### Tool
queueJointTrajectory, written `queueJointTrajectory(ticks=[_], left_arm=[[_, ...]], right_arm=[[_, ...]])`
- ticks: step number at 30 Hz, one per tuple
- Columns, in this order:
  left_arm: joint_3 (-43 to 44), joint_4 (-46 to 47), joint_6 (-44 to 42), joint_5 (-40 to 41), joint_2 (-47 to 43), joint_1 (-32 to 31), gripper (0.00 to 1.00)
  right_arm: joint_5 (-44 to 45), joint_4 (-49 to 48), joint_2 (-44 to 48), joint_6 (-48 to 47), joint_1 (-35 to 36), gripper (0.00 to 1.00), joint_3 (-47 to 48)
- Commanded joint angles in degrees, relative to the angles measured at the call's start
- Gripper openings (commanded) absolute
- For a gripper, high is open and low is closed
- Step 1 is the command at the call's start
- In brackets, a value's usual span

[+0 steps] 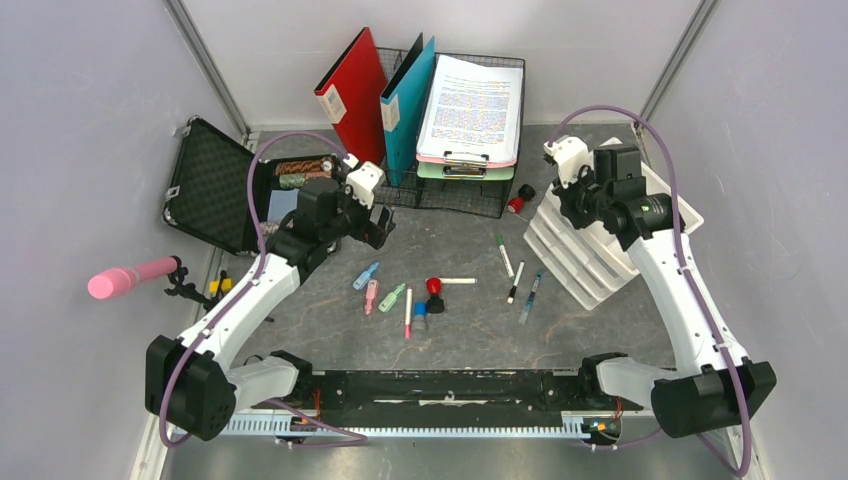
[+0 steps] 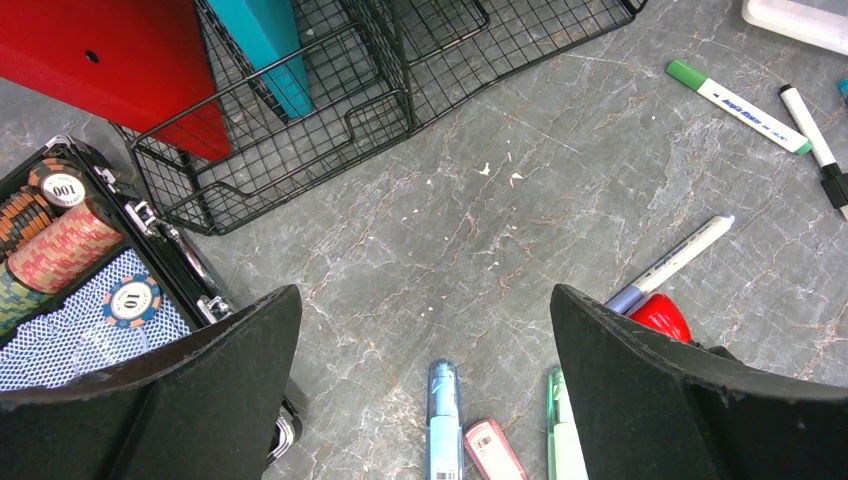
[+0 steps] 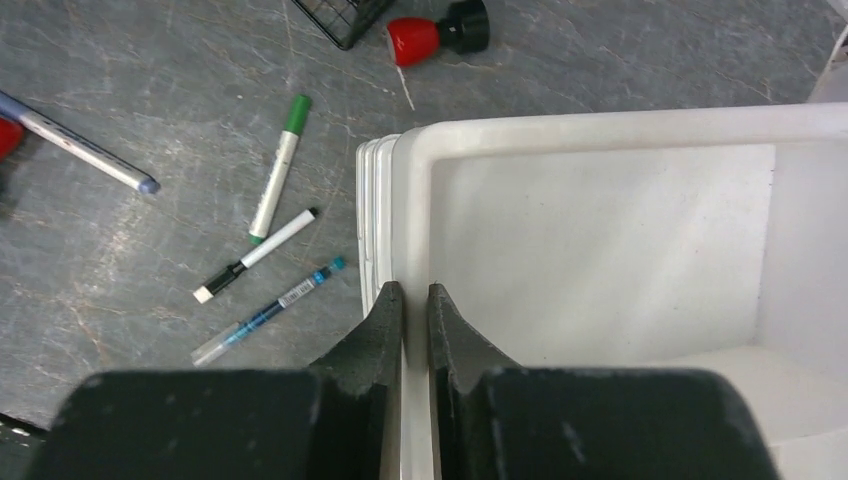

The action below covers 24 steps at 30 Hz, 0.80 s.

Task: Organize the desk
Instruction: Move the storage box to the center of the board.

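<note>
The desk [image 1: 470, 335] is a dark-grey stone-look top with several pens and highlighters scattered in its middle. My left gripper [image 1: 378, 228] is open and empty, above bare desk [image 2: 424, 295]; a blue highlighter [image 2: 443, 420], a pink one [image 2: 490, 450] and a green one [image 2: 562, 430] lie just below its fingers. My right gripper [image 1: 572, 200] is shut on the left rim of the top white tray [image 3: 600, 130], one finger on each side of the wall [image 3: 415, 290]. The trays are stacked [image 1: 590, 255] at the right.
A wire rack [image 1: 450, 185] at the back holds a red folder [image 1: 352, 92], a teal folder [image 1: 408, 100] and a clipboard [image 1: 470, 110]. An open black case [image 1: 215, 185] with poker chips [image 2: 60, 235] stands at left. A green marker [image 3: 278, 180], white marker [image 3: 255, 255] and blue pen [image 3: 270, 312] lie left of the trays.
</note>
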State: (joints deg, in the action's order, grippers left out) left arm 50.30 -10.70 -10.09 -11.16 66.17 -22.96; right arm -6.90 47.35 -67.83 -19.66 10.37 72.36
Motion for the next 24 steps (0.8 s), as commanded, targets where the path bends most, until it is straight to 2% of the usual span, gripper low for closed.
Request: queueJointTrajectory(ticks=[1,11,24], left_arm=[[1.2,1.7,0.8,-1.7,0.1,0.0,1.00],[0.0,2.7,1.5,-2.7,0.0,0.0,1.00],[0.2,3.1,2.5,-3.8,1.5,-0.1,1.00]], right_arm=[[5.5,-3.2,2.5,-4.1,-0.3,0.01,0.9],[-3.4,-0.6,-2.4,-1.4,-0.2,0.02,0.5],[-15.1,0.3,-2.5,1.3,1.1,0.02,-1.2]])
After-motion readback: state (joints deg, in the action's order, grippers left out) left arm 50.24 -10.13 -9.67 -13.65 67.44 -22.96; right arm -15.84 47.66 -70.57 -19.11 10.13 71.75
